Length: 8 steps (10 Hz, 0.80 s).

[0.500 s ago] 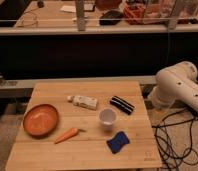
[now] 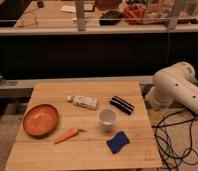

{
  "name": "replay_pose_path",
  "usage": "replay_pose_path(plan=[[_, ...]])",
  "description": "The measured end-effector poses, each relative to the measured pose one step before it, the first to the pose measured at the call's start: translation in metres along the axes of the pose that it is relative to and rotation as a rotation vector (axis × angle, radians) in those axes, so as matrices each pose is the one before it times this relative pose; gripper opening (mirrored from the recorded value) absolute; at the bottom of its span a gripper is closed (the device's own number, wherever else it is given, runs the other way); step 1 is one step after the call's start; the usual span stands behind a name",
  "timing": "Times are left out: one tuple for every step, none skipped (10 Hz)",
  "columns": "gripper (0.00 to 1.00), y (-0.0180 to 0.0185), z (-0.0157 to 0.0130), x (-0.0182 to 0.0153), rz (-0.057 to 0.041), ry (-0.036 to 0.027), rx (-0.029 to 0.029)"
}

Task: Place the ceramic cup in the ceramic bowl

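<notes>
Cup (image 2: 107, 118) upright on table (image 2: 87, 152), bowl (image 2: 40, 120) at left; gripper hidden behind arm (image 2: 177, 90) at right, state untellable; best grip rim from above, lifting clear of carrot (image 2: 68, 134).

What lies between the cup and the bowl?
Camera view: bare tabletop runs straight between cup and bowl; a carrot lies just nearer, a white tube just beyond. End effector out of view; only the arm shows at right.
</notes>
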Motion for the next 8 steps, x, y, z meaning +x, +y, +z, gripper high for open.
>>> replay_pose_path(plan=[[0.8, -0.00209, -0.00154, -0.0181, -0.03494, 0.0007, 0.01441], [0.8, -0.00326, -0.00075, -0.02391, -0.04211, 0.00027, 0.01856], [0.8, -0.00469, 0.00074, -0.02823, -0.06691, -0.00225, 0.02264], [0.8, -0.00175, 0.00257, -0.01557, -0.05128, -0.00118, 0.012], [0.8, -0.00353, 0.00314, -0.01768, -0.06528, -0.00353, 0.01669], [0.8, -0.00432, 0.00507, -0.01489, -0.05973, -0.01285, 0.00727], [0.8, -0.00333, 0.01245, -0.01358, -0.02862, -0.03447, -0.00334], [0.8, -0.0004, 0.01184, -0.00632, -0.01798, -0.02814, -0.00079]])
